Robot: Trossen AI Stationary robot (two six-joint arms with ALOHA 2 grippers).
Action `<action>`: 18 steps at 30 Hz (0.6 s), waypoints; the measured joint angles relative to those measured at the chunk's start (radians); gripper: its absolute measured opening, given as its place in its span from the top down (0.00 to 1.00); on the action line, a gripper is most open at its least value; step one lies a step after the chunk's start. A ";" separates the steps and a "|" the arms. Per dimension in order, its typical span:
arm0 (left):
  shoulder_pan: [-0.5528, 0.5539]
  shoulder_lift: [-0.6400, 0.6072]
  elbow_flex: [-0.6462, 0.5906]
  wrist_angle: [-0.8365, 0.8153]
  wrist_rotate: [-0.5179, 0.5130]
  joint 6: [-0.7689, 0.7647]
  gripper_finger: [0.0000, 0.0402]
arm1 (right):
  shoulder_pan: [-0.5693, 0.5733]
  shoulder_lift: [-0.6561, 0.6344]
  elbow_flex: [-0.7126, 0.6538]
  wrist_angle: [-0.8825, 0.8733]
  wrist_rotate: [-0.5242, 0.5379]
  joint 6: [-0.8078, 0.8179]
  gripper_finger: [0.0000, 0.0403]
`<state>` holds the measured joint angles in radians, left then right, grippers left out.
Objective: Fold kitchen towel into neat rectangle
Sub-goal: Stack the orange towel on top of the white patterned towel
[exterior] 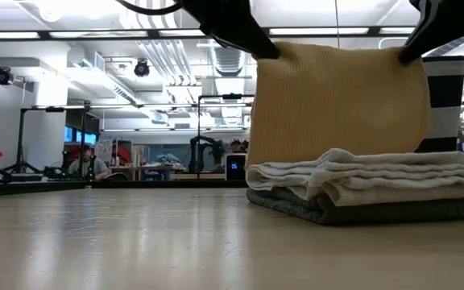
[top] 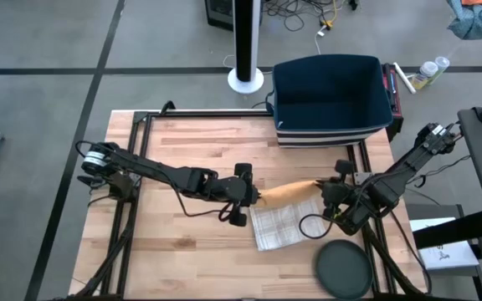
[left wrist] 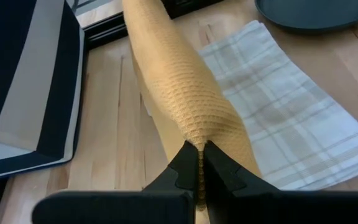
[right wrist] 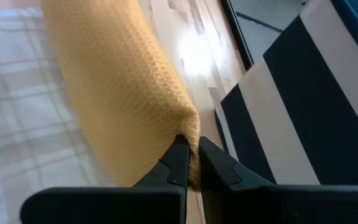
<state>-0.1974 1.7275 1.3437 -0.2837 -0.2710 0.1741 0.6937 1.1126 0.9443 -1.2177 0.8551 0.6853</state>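
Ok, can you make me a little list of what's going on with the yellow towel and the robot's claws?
held item: yellow waffle-weave towel, lifted and stretched between both claws, hanging above the table
left claw: shut on one end of the towel
right claw: shut on the other end
below it: folded white plaid cloth lying on the wooden table
nearby: dark round lid at the table's near edge; navy striped fabric bin at the far edge

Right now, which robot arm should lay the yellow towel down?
Neither alone. The left gripper and right gripper each pinch one end of the yellow towel, which hangs between them above the folded towels. Probably both lower together.
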 joint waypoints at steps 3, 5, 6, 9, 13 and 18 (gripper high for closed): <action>0.000 0.000 -0.001 0.002 0.000 -0.002 1.00 | 0.001 0.000 0.000 -0.021 -0.001 0.027 0.98; 0.001 0.000 -0.003 0.004 0.000 -0.006 1.00 | 0.006 0.000 0.000 -0.024 -0.016 0.033 0.98; 0.001 0.000 -0.006 0.004 0.000 -0.010 1.00 | 0.010 0.000 0.000 -0.025 -0.022 0.036 0.98; 0.000 0.000 -0.017 0.006 0.012 -0.023 1.00 | 0.025 0.001 0.000 -0.023 -0.054 0.039 0.98; -0.003 0.001 -0.040 0.033 0.026 -0.037 1.00 | 0.040 0.015 0.000 0.000 -0.130 0.036 0.98; -0.007 0.028 -0.060 0.097 0.106 -0.057 1.00 | 0.056 0.033 0.000 0.031 -0.222 0.032 0.98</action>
<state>-0.2047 1.7557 1.2842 -0.1865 -0.1650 0.1174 0.7502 1.1459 0.9447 -1.1863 0.6329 0.7173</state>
